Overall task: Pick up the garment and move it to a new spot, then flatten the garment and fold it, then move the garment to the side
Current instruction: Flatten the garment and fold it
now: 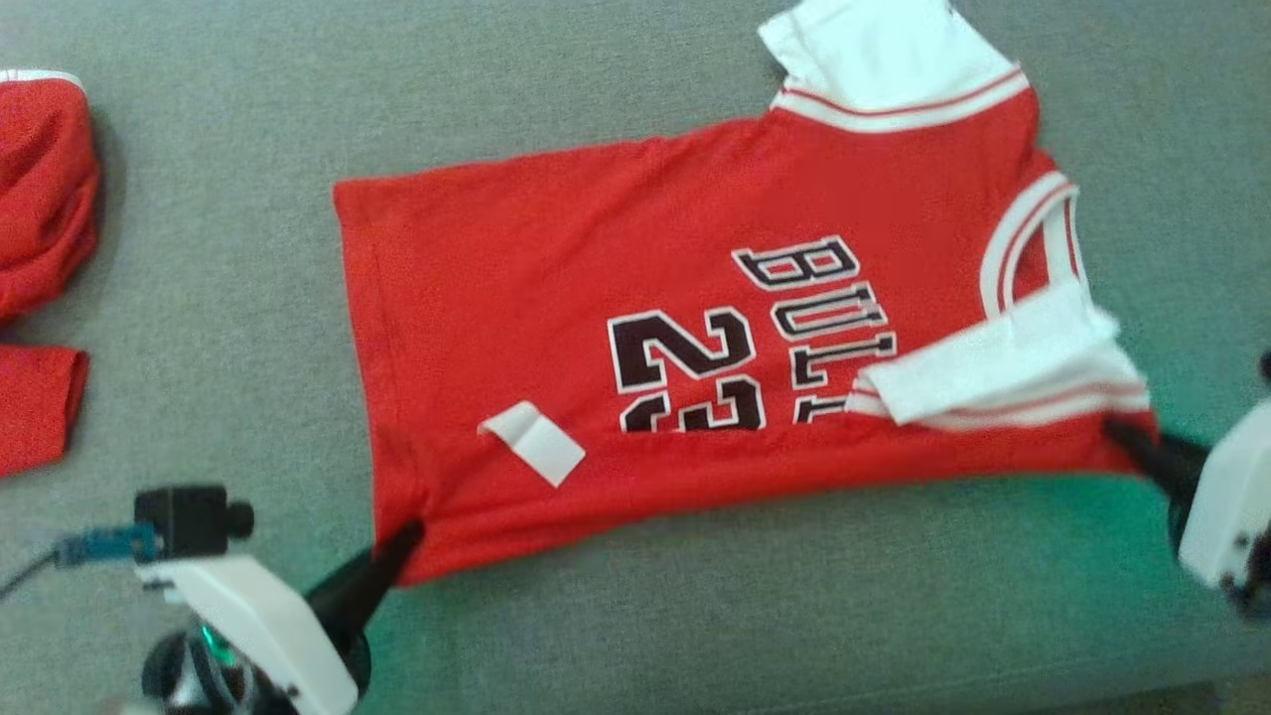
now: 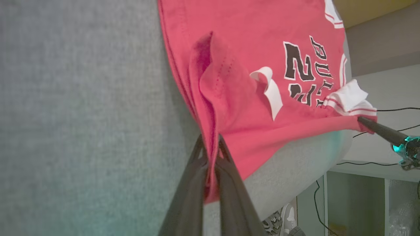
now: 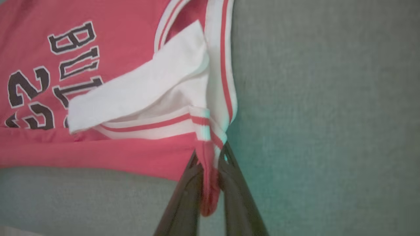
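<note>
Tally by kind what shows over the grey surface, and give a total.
Lettered jersey: 1
White label on it: 1
Other red cloth pieces, left edge: 2
Grippers: 2, left gripper and right gripper, each shut on the jersey
Total: 6

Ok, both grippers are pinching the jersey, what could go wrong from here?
1. The left gripper and right gripper each pinch only a thin corner of the jersey; either could slip when pulled.
2. The white sleeve lies folded over the print and may get creased into the fold.
</note>
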